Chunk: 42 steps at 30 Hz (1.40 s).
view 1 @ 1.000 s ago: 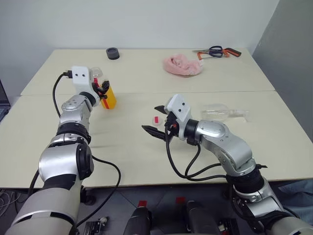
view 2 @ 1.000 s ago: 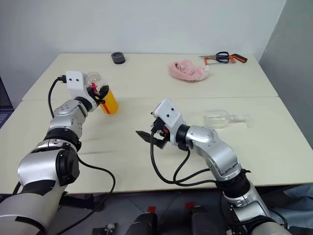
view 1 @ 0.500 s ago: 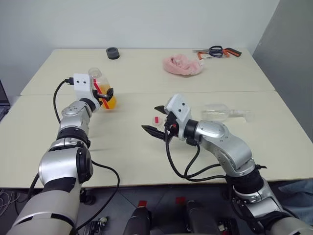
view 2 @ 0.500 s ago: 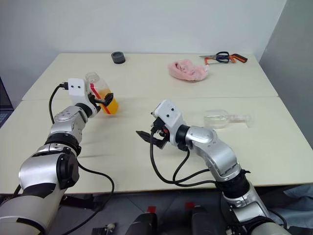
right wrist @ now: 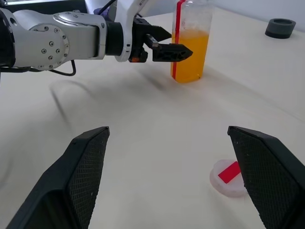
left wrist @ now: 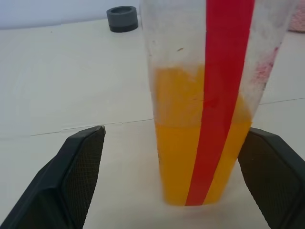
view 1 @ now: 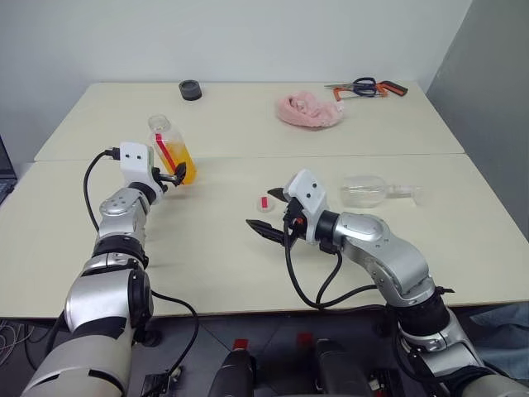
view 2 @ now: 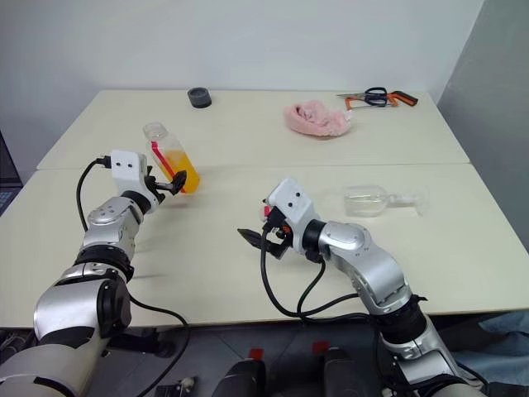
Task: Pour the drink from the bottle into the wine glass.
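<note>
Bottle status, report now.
Both end effectors open: left flanks the bottle without gripping, right empty. Bottle upright on the table, uncapped, cap near the right gripper. Wine glass lies on its side.

From where I stand I count one bottle (view 1: 169,149) of orange drink (view 1: 183,166), upright at the left of the frame, and one white cap (view 1: 263,203) lying loose at centre. One wine glass (view 1: 376,191) lies on its side at right. Along the top: one black ring (view 1: 191,89), one pink cloth (view 1: 309,111), one pair of scissors (view 1: 362,84). Two claws, left (view 1: 173,176) and right (view 1: 266,213).
</note>
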Tool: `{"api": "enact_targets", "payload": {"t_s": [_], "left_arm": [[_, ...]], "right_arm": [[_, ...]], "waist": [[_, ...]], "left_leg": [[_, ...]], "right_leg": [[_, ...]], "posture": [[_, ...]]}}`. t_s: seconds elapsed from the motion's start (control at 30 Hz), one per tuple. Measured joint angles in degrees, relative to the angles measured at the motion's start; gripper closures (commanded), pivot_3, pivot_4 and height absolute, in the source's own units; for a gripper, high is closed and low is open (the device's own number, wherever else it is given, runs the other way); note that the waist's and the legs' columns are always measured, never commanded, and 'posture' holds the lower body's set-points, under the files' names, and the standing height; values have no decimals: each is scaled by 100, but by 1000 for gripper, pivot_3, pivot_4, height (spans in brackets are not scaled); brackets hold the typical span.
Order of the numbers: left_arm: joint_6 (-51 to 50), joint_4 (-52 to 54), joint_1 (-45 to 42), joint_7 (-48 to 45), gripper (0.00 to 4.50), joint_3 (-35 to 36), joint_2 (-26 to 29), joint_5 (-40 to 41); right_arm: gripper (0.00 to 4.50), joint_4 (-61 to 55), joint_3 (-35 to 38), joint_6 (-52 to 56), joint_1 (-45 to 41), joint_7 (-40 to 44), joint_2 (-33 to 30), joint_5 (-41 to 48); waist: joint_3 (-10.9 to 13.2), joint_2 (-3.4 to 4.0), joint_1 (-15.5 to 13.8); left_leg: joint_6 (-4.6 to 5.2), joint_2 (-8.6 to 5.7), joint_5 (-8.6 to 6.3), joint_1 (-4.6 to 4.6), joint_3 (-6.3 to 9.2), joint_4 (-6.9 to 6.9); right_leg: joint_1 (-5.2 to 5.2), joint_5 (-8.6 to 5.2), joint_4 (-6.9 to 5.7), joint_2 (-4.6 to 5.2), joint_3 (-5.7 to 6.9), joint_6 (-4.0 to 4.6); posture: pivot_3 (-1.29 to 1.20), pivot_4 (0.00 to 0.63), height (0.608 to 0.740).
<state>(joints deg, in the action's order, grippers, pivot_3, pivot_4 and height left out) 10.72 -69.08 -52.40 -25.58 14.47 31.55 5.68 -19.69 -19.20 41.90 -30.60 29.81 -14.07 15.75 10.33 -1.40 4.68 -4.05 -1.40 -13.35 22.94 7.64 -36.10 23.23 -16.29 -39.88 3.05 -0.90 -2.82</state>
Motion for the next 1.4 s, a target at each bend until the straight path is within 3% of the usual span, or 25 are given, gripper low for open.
{"api": "enact_targets", "payload": {"t_s": [0.37, 0.73, 1.07, 1.4], "left_arm": [[-339, 1810, 1404, -596, 39, 46, 249, 257], [-2217, 5239, 3162, -800, 39, -68, 281, 620], [-3083, 6572, 3199, -1361, 39, -678, -5, 1117], [-2979, 6827, 2676, -3251, 39, -1839, 434, 1150]], "right_arm": [[259, -491, 408, 46, 690, 34, -625, 79], [259, -835, 1159, -333, 1878, -331, -1089, -146], [259, -930, 1502, -1281, 2607, -811, -1209, -888], [259, -702, 1755, -2290, 3290, -679, -2399, -2032]], "waist": [[-1, -1, -8], [-1, -1, -70], [-1, -2, -182], [-1, -1, -178]], "left_leg": [[0, 2, 0, 1, 0, 1], [1, 8, -1, -3, -4, 1], [1, 5, -1, -2, -12, 0], [1, 5, -1, -6, -19, 2]], "right_leg": [[-1, 0, 2, 0, -3, 0], [-5, -1, 2, -2, -9, 1], [-11, -1, 10, -1, -12, 0], [-15, -2, 13, -3, -13, 0]], "posture": [[0, 150, 740], [0, 150, 740], [0, 150, 740], [0, 150, 740]]}}
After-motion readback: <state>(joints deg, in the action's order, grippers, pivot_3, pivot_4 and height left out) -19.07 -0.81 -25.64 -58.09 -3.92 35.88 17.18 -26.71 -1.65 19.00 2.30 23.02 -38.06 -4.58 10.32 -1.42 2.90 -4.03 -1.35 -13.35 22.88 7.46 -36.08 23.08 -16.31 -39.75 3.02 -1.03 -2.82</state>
